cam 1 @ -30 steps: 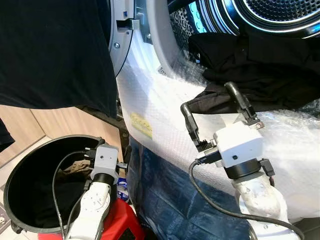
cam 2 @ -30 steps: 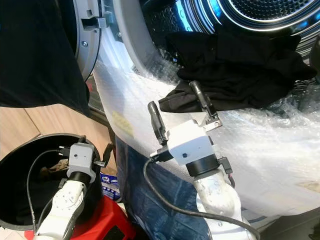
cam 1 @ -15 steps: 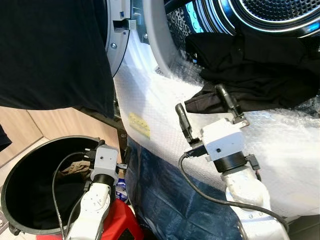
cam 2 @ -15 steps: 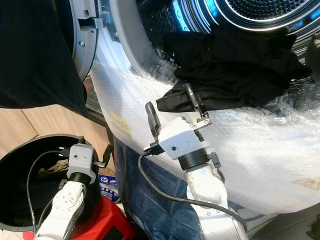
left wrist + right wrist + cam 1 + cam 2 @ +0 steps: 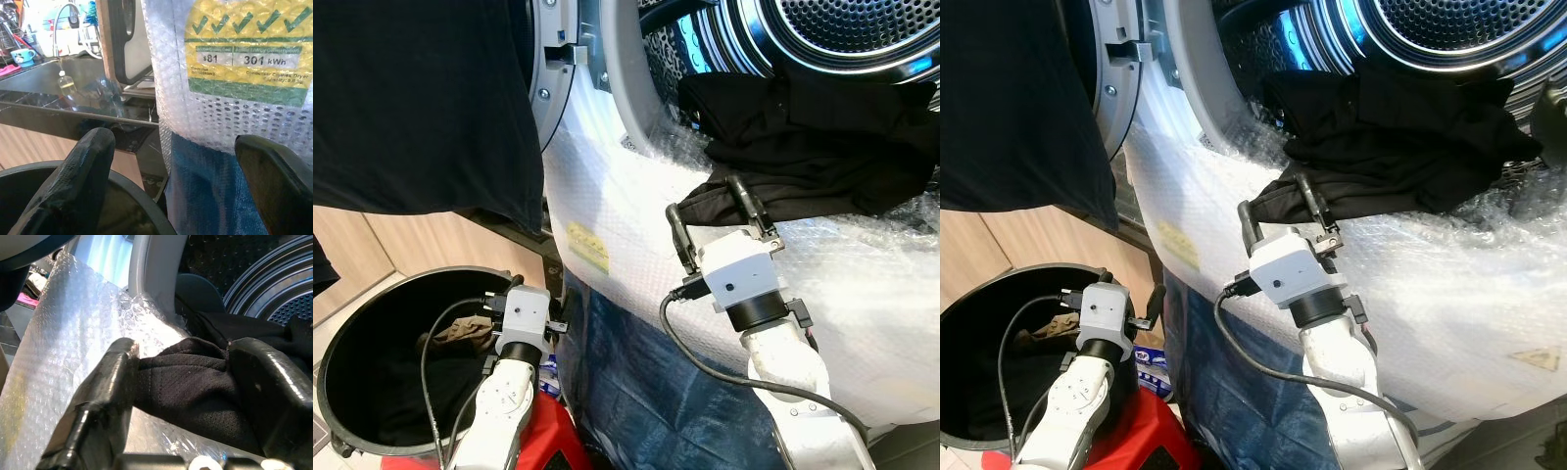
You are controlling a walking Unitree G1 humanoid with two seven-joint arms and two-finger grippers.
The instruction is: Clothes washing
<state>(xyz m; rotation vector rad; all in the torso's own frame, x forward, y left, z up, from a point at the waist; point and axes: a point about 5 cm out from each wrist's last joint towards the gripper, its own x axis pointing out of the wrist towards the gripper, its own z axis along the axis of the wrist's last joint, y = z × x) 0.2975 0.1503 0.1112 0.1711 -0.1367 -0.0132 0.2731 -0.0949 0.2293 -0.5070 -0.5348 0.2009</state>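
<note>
A black garment [image 5: 803, 137] spills out of the machine's round drum [image 5: 842, 29] and lies on the bubble-wrapped front. Its lower fold [image 5: 195, 382] sits between the two fingers of my right gripper [image 5: 705, 196], which is open; the fingers stand on either side of the cloth with a wide gap. My left gripper [image 5: 527, 292] is low at the left, over the rim of a black bin [image 5: 352, 323], open and empty, also seen from the wrist as the left gripper [image 5: 171, 139]. A brown cloth [image 5: 460, 333] lies in the bin.
Bubble wrap [image 5: 607, 176] covers the machine, with a yellow energy label [image 5: 244, 54] on it. A large dark cloth [image 5: 411, 98] hangs at the upper left before the open door [image 5: 558, 59]. Blue sheeting [image 5: 636, 392] and a red stool [image 5: 543, 441] lie below.
My right gripper has hardly moved at the garment's lower fold, and its fingers still straddle the cloth. The left arm has hardly moved; the camera shifted slightly.
</note>
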